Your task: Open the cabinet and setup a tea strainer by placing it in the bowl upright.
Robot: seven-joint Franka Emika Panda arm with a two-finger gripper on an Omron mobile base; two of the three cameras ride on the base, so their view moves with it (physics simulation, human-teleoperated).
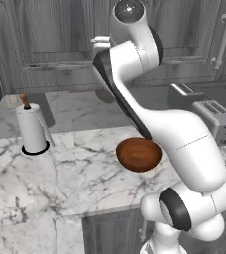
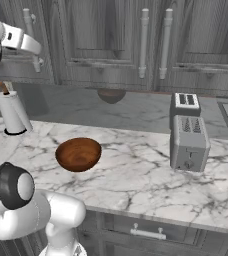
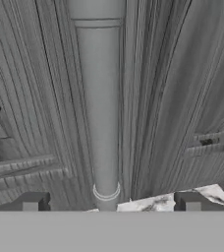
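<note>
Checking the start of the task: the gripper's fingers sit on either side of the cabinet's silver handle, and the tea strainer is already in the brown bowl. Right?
Not quite. The bowl is empty; the right base view shows only its bare wooden inside. The rest holds: in the hand view the gripper has a fingertip on each side of the cabinet's silver handle.

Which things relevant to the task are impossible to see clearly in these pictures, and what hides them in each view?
- Tea strainer: nowhere on the marble counter; presumably behind the shut grey wood-grain cabinet door.
- Gripper: in the left base view the white arm covers it; in the right base view the edge cuts it off.
- Silver bar handle: contact with the fingertips cannot be judged in the hand view.
</note>
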